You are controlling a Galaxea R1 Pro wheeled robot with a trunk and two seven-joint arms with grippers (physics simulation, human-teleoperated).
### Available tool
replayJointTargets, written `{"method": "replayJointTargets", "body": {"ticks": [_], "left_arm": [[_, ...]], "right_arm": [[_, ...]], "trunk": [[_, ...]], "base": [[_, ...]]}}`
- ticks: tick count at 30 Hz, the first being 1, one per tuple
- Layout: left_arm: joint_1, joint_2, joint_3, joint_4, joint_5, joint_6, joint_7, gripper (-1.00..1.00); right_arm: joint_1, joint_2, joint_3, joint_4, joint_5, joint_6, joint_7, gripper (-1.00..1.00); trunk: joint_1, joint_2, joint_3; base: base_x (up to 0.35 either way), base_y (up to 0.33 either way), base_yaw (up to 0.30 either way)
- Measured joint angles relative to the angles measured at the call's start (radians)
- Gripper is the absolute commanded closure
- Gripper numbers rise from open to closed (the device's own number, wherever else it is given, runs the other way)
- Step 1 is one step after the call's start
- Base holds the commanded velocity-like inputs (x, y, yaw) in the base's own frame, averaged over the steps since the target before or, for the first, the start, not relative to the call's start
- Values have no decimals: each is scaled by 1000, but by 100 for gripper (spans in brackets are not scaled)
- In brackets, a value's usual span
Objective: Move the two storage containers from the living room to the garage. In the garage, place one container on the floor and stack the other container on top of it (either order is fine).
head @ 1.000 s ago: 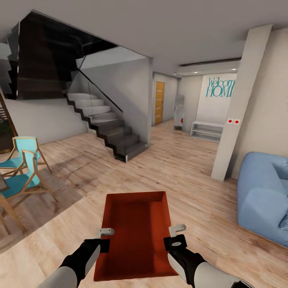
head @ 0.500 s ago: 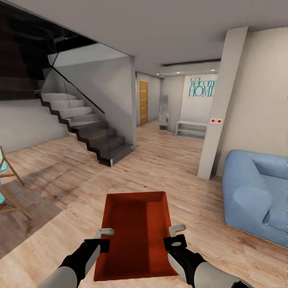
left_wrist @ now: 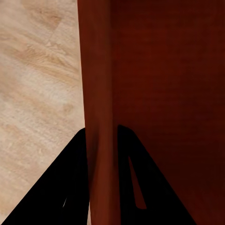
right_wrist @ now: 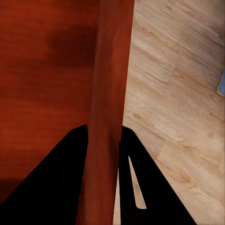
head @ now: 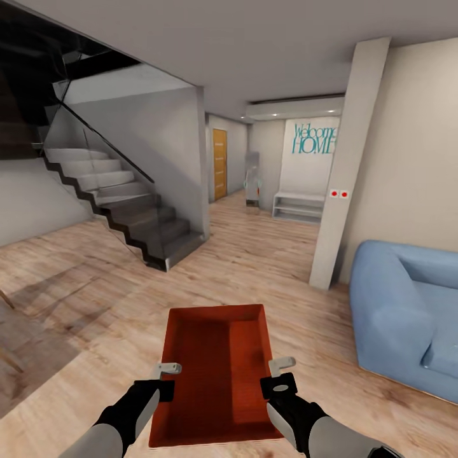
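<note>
Head view forward-down over bin; wrist views close along its walls

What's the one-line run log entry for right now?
phase: carrying | held: storage container, empty | left gripper: shut on left wall | right gripper: shut on right wall | place: wood floor, stairs ahead-left, blue sofa right

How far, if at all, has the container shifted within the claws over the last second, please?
No. The container sits the same between the left claw and right claw; only the room slid leftward as the camera turned.
</note>
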Motion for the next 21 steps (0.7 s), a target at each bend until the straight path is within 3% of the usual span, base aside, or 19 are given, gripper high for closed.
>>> {"method": "replayJointTargets", "body": {"ticks": [21], "left_arm": [[0,0,0,0,0,0,0,100]], "right_arm": [[0,0,0,0,0,0,0,100]], "trunk": [[0,0,0]], "base": [[322,0,0]]}}
